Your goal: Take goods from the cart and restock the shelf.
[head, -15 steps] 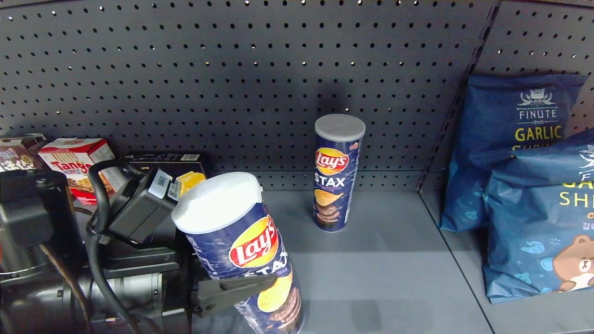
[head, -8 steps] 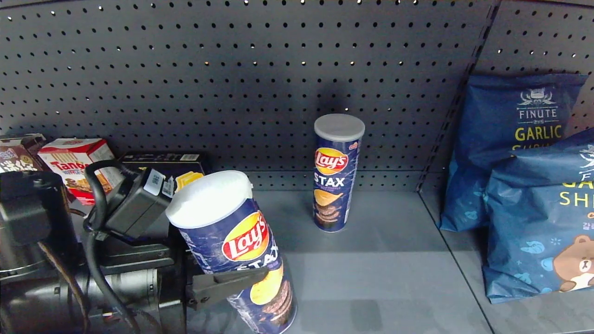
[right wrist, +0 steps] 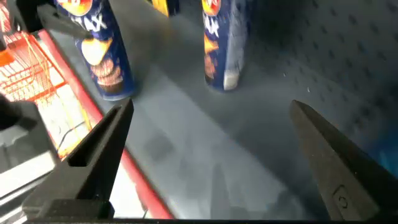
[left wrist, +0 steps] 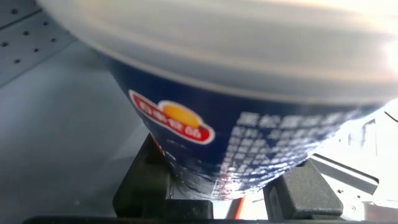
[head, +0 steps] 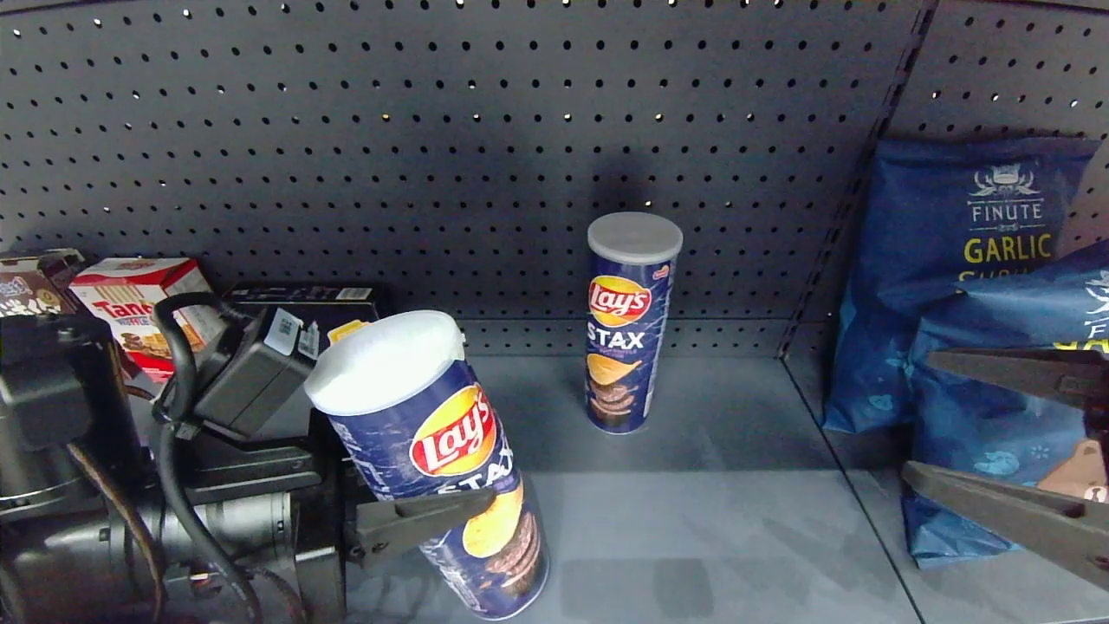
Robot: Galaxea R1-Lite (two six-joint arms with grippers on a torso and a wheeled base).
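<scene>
A blue chips can (head: 433,451) with a white lid leans tilted at the front left of the grey shelf (head: 710,520). My left gripper (head: 433,511) is shut on its lower body. Its base is at or just above the shelf floor. Up close, the can (left wrist: 236,137) sits between the dark pads (left wrist: 146,180). A second, matching can (head: 630,325) stands upright near the back wall. My right gripper (head: 920,416) hangs open and empty at the right, in front of the blue bags. From the right gripper (right wrist: 211,106), both the held can (right wrist: 99,50) and the standing can (right wrist: 224,43) are seen.
Snack boxes (head: 139,303) and a dark box (head: 321,303) line the back left. Blue snack bags (head: 953,260) lean at the right behind a shelf divider. A pegboard wall closes the back. An orange cart basket (right wrist: 22,68) lies beyond the shelf's red front edge.
My left gripper has shifted the tilted can a little to the left. The open right gripper has come into the head view from the right.
</scene>
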